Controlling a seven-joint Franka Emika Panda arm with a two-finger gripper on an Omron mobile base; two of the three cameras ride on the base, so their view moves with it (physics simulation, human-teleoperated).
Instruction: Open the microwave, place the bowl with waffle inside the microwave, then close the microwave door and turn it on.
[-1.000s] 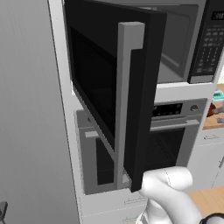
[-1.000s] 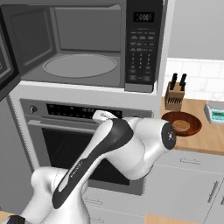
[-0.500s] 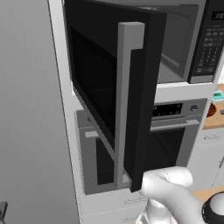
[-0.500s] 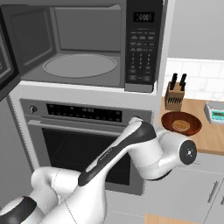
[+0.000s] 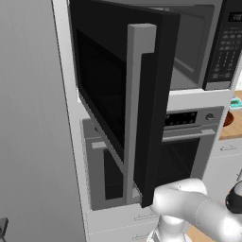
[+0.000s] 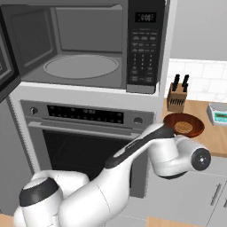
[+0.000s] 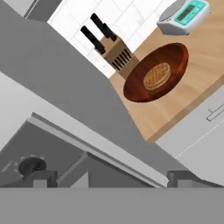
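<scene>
One relation is deciding my next move: the bowl is lying ahead of the claw, well apart from it, up and a little to the right in the hand view. I am seeing the two dark fingertips standing wide apart at the bottom of that view, with nothing between them, so the claw is spread and empty. The bowl is sitting on the wooden desk, close to its front edge, with the waffle lying flat in its middle. A knife block is standing just beside the bowl on the wall side, and a small scale is sitting farther along the desk.

From the right base view I am reading the same layout: the bowl is resting on the desk to the right of the oven, below and to the right of the microwave, and the wrist is hanging just below and in front of it. The microwave door is already swung open to the left, so the cavity is waiting.

The bowl is round, so no axis is constraining me; I am judging that a rim grip on the near side, away from the knife block, is the safest approach.
</scene>
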